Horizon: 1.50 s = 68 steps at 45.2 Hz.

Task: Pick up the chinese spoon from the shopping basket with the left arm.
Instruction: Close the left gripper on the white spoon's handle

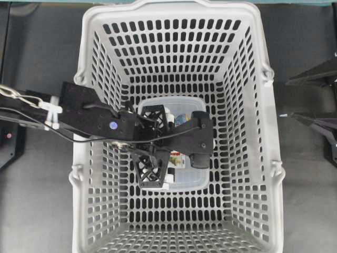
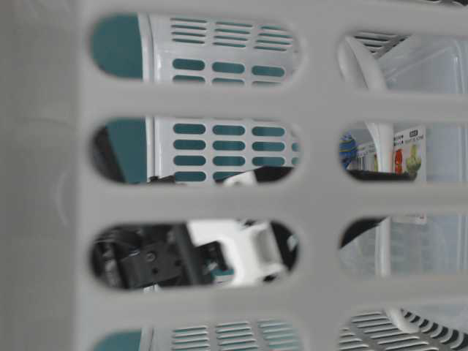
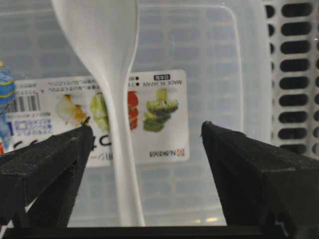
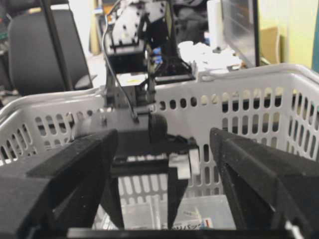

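The left tool (image 1: 154,146), two black lattice-patterned fingers (image 1: 151,169) on a matte black arm with a small blue round mark, reaches down inside the shopping basket (image 1: 253,158), a light grey plastic tub whose walls and floor are pierced with oblong slots. Its jaws stand wide apart and grip nothing. In the left wrist view the chinese spoon (image 3: 112,74) lies between the rough, grainy fingertips (image 3: 55,154): glossy white, its deep oval bowl at the far end, its long flat handle running back toward the tool, nearer one fingertip than the other. Beneath the spoon is a clear plastic lidded container (image 3: 219,64) with rounded corners and a printed paper label (image 3: 154,124). The right tool (image 4: 164,164), smooth black and pointed, is open and empty outside the basket.
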### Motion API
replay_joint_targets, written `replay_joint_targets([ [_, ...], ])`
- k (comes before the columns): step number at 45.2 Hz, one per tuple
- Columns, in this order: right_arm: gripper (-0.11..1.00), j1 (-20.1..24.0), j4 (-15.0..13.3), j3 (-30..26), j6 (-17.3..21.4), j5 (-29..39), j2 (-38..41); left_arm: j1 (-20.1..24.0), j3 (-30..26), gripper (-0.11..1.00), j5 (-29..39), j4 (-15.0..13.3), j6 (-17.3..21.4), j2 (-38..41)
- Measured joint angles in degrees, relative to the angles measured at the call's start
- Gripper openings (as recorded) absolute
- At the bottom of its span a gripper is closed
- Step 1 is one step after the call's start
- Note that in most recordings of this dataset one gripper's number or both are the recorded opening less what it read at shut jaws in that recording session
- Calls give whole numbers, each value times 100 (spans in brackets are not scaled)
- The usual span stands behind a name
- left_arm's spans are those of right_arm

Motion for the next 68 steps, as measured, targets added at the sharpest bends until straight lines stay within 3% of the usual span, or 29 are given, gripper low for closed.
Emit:
replay_joint_targets([
  [10,72,0,9,0,0,9,0,44,35,79,-123,0,0,123],
  [16,72,0,9,0,0,0,0,44,70,55,-149,0,26,132],
  [21,72,0,0,0,0,9,0,53,97,25,-202,-9,44,123],
  [24,72,9,0,0,0,9,0,70,97,12,-220,0,88,123],
  [39,72,0,0,9,0,9,0,193,-132,12,18,0,70,-62],
  [60,72,-18,9,18,0,9,-79,70,-2101,12,2188,0,-26,-624],
  [68,72,-18,0,18,0,0,-88,62,-2479,12,2602,0,-26,-580],
])
